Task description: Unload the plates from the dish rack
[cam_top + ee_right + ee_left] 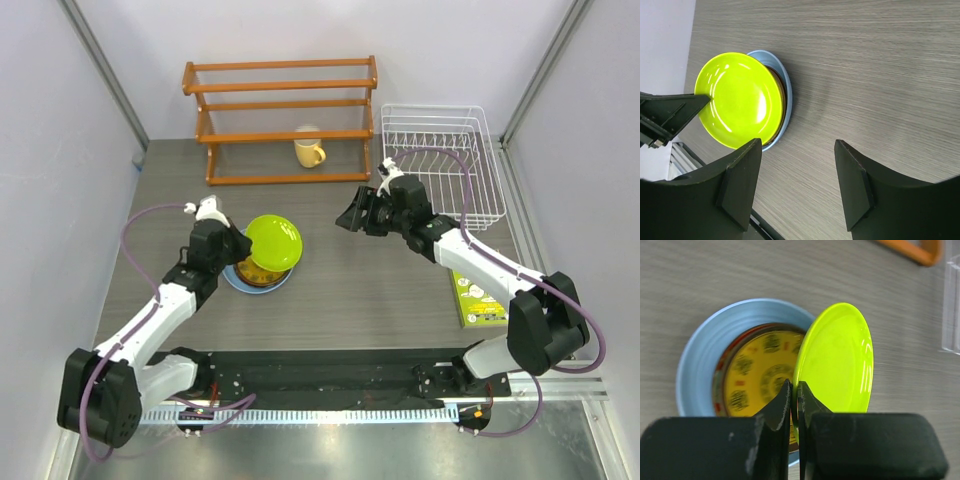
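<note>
Lime green plate (273, 242) is tilted over the stack at the left-centre of the counter (380, 290), its glossy hollow face turned upward and toward my right arm. From the left wrist view it reads as a smooth oval whose long axis runs away from the fingers. My left end effector (794, 390) is clenched on its near rim, so the plate juts out ahead of the fingertips. Under it lie the yellow-brown patterned plate (757, 375), the dark red plate (716, 390) showing only as a rim, and the larger light blue plate (700, 350) lowest, flat on the grey wood-grain counter. My right end effector (797, 150) hangs released, fingers spread, between the stack and the white wire dish rack (440, 165) at the far right.
</note>
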You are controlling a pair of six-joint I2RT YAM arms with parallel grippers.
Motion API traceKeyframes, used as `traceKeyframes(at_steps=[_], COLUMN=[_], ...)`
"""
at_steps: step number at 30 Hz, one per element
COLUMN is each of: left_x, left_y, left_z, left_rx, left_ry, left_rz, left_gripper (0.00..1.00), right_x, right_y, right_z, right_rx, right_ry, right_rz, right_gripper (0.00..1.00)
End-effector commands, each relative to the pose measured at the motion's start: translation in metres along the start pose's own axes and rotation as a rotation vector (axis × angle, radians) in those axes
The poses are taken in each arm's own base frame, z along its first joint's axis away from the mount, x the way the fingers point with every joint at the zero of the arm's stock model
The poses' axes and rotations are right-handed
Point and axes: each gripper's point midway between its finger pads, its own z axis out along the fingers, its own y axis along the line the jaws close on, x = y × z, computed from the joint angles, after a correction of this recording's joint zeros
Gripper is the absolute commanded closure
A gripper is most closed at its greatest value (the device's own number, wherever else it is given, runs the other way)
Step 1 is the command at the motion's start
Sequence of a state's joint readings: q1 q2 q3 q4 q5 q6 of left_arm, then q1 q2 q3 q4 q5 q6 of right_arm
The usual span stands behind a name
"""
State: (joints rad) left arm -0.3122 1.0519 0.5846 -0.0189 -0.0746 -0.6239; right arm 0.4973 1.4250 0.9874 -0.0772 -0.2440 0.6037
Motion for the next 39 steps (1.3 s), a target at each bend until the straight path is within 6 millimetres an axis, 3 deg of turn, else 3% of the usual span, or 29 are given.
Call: traceKeyframes(at_steps=[1,6,13,18,19,24,27,30,33,34,35,36,37,39], left_x=[-0.001,0.007,0.023,0.031,0.031,0.028,0.021,-0.002,-0.029,-0.037,-0.041,-0.059,-0.066,-0.084], left_y=[0.033,0.049,0.055,0.058,0.058,0.060,0.061,0.054,0.044,0.042,0.041,0.034,0.033,0.029], left_z=[0.000,0.003,0.015,0.018,0.018,0.014,0.007,-0.003,-0.018,-0.022,-0.027,-0.034,-0.038,-0.049], left_rx=[-0.116,-0.152,-0.154,-0.160,-0.159,-0.173,-0.191,-0.188,-0.175,-0.180,-0.182,-0.172,-0.176,-0.187], left_ry=[-0.031,-0.014,0.033,0.056,0.055,0.047,0.034,-0.019,-0.084,-0.101,-0.106,-0.149,-0.162,-0.207], left_rz=[-0.009,-0.032,-0.049,-0.053,-0.052,-0.040,-0.029,-0.007,0.023,0.036,0.048,0.059,0.080,0.105], left_gripper=[1.00,1.00,1.00,0.75,0.62,0.43,0.30,0.05,0.01,0.01,0.01,0.01,0.01,0.01], right_x=[-0.020,-0.014,-0.011,-0.010,-0.009,-0.010,-0.014,-0.023,-0.038,-0.048,-0.056,-0.061,-0.066,-0.078], right_y=[0.010,0.004,-0.001,-0.005,-0.006,-0.013,-0.027,-0.047,-0.071,-0.089,-0.094,-0.105,-0.125,-0.139], right_z=[-0.009,-0.006,-0.006,-0.005,-0.004,-0.003,-0.007,-0.017,-0.036,-0.046,-0.058,-0.067,-0.082,-0.104], right_rx=[-0.015,-0.005,0.005,0.017,0.020,0.044,0.109,0.211,0.352,0.461,0.506,0.570,0.679,0.782], right_ry=[-0.055,-0.039,-0.031,-0.026,-0.022,-0.026,-0.042,-0.080,-0.139,-0.186,-0.223,-0.244,-0.281,-0.338], right_rz=[-0.045,-0.044,-0.047,-0.047,-0.047,-0.057,-0.077,-0.134,-0.210,-0.227,-0.248,-0.284,-0.295,-0.327], right_gripper=[0.34,0.34,0.34,0.34,0.34,0.34,0.34,0.33,0.30,0.28,0.27,0.26,0.24,0.22])
